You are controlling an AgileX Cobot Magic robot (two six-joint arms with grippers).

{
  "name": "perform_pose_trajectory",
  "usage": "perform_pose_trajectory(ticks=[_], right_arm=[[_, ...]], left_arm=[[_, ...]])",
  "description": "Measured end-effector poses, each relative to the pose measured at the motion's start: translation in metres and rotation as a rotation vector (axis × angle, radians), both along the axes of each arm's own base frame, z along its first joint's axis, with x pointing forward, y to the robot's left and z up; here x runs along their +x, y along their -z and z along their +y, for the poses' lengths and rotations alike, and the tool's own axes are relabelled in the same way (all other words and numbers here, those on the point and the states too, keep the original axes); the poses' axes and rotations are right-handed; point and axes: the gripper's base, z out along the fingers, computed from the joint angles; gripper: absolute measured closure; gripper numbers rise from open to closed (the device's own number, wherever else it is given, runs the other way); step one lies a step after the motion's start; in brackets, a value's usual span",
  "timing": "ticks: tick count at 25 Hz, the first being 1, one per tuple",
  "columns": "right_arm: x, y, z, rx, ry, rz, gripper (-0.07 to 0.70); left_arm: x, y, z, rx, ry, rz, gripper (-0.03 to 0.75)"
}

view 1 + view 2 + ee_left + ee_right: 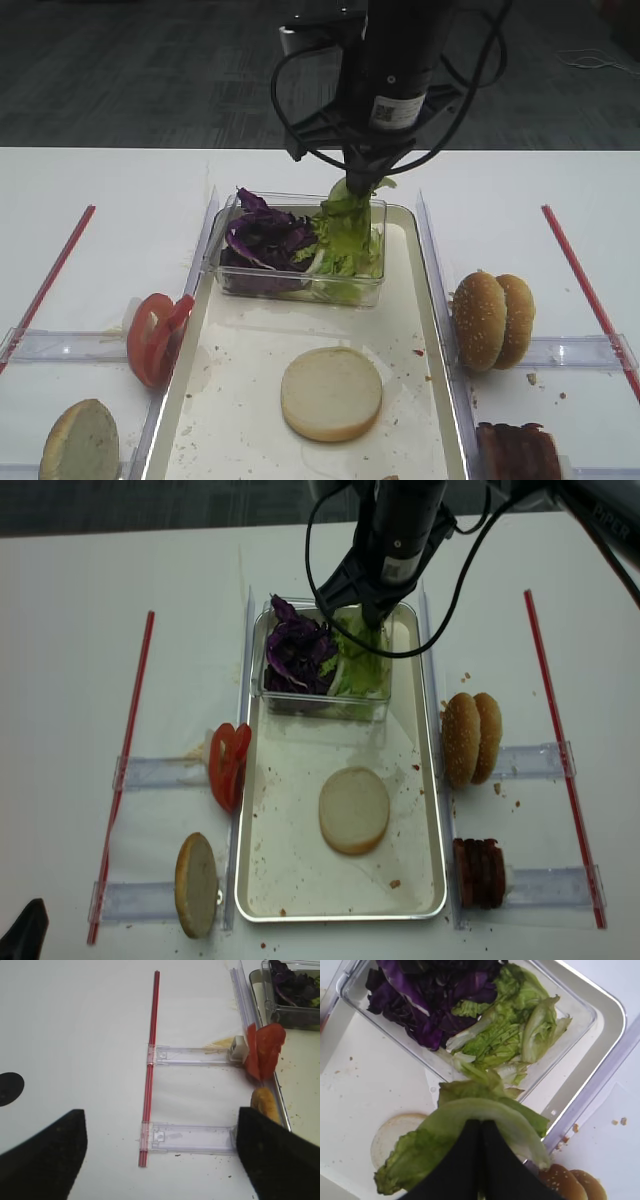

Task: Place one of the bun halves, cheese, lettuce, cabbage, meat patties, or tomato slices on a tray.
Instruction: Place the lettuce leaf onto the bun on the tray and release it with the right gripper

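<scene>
Lettuce (470, 1125) is what's going on here: one crinkly green leaf is pinched in the right gripper (481, 1127), whose black jaws are pressed tight together on it, and the leaf drapes out to both sides of them in the right wrist view. From the high view that gripper hangs straight down over the clear plastic tub (300, 285) at the far end of the tray (415, 330), with the leaf dangling into the green side of the tub. The tub holds the rest of the lettuce on the right and the cabbage (262, 240), dark purple, on the left, and it sits inside the tray up against the back rim. One pale bun half (331, 393) lies cut face up in the middle of the tray, with crumbs scattered around it. Off the tray on the right, two sesame bun halves (492, 320) stand on edge leaning together in a clear holder, and nearer the front there's a stack of meat patties (517, 452). On the left side the tomato slices (156, 338) stand upright just beside the tray rim, and another bun half (80, 442) stands on edge closer to the front. The left gripper (160, 1160) is parked well away over bare white table (75, 1035) near a red strip (150, 1070), its two black fingers (45, 1155) spread wide apart with nothing between them.
</scene>
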Motion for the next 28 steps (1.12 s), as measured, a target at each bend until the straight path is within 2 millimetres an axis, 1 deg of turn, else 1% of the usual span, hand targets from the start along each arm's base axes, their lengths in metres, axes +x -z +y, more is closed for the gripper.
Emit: perform_pose_trajectory(ticks=[4, 6, 12, 15, 18, 20, 22, 28], right_arm=[[-0.012, 0.013, -0.006, -0.026, 0.001, 0.055, 0.591], [-0.021, 0.017, -0.011, -0.039, 0.001, 0.082, 0.592], [-0.048, 0.015, -0.023, -0.016, 0.006, 0.138, 0.592], [-0.055, 0.017, -0.026, -0.013, 0.004, 0.158, 0.592], [-0.057, 0.016, -0.026, 0.001, -0.001, 0.161, 0.592], [-0.059, 0.014, -0.023, 0.023, -0.012, 0.170, 0.592], [-0.064, 0.014, -0.017, 0.032, -0.037, 0.173, 0.592], [-0.092, 0.014, 0.018, 0.028, -0.166, 0.178, 0.592]], left_arm=[[0.000, 0.000, 0.000, 0.000, 0.000, 0.000, 0.120], [0.000, 0.000, 0.000, 0.000, 0.000, 0.000, 0.120], [0.000, 0.000, 0.000, 0.000, 0.000, 0.000, 0.120], [0.000, 0.000, 0.000, 0.000, 0.000, 0.000, 0.120], [0.000, 0.000, 0.000, 0.000, 0.000, 0.000, 0.120], [0.000, 0.000, 0.000, 0.000, 0.000, 0.000, 0.120], [0.000, 0.000, 0.000, 0.000, 0.000, 0.000, 0.120], [0.000, 0.000, 0.000, 0.000, 0.000, 0.000, 0.120]])
